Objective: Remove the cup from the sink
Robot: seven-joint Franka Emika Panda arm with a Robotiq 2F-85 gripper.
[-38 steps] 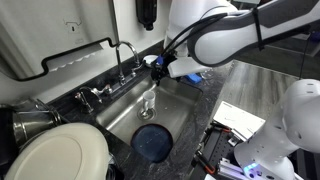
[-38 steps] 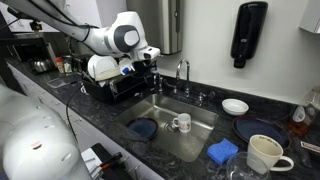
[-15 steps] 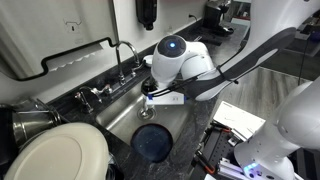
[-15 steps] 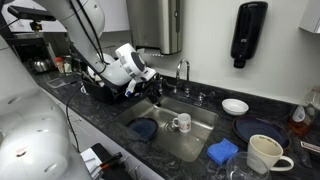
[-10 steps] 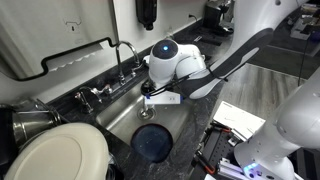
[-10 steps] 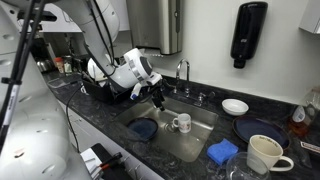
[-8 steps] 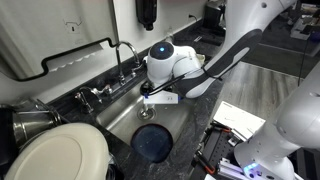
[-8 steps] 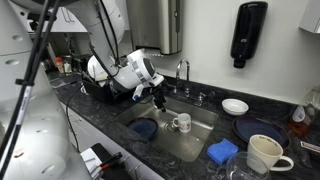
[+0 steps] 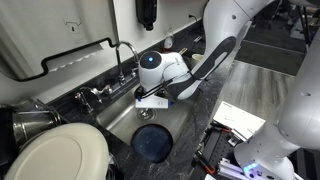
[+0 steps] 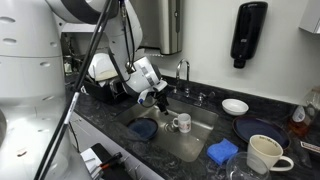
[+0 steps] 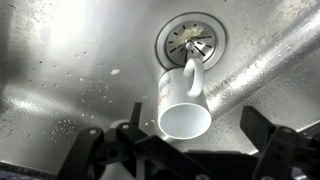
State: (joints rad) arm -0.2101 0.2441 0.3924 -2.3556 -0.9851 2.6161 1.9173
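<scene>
Leans down over the rectangular brushed-steel sink (image 9: 178, 118) in an exterior view, black gripper (image 9: 148, 102) pointing into the basin. Hangs, in an exterior view, near the small white handled cup (image 10: 182, 122) standing upright inside. Looks down in the wrist view with fingers (image 11: 90, 150) spread wide and empty, cup beside the round drain (image 11: 190, 40), untouched.

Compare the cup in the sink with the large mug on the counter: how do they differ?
The cup is clearly smaller than the large mug. The cup stands in the steel sink by the drain, below the open gripper. The large mug stands on the dark counter beside a blue sponge. The cup looks white, the large mug creamier. Both are upright, pale and handled.
</scene>
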